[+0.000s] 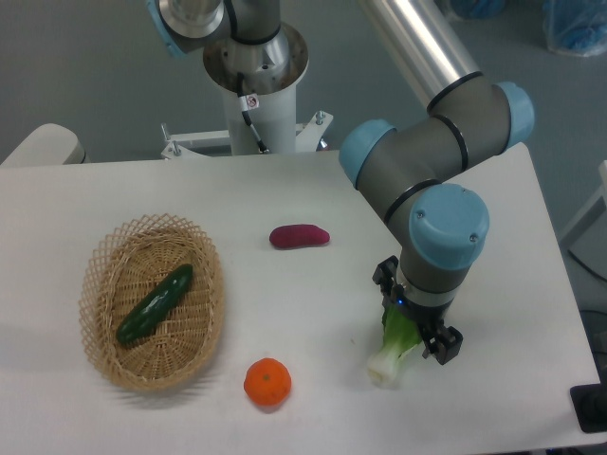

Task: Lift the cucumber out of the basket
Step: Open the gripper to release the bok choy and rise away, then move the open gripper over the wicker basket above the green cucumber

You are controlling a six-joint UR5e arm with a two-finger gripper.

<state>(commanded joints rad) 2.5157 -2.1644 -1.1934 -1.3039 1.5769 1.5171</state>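
Observation:
The dark green cucumber (155, 303) lies diagonally inside the woven wicker basket (102, 275) at the left of the table. My gripper (414, 313) is far to the right of it, pointing down at the table. Its two black fingers (444, 343) stand wide apart on either side of the leafy end of a bok choy (391, 351), so the gripper looks open. The bok choy rests on the table with its white stem sticking out toward the front. Nothing else is in the basket.
A dark red sweet potato (300, 236) lies mid-table between the basket and the arm. An orange (267, 382) sits near the front edge, just right of the basket. The arm's base (254, 66) stands at the back.

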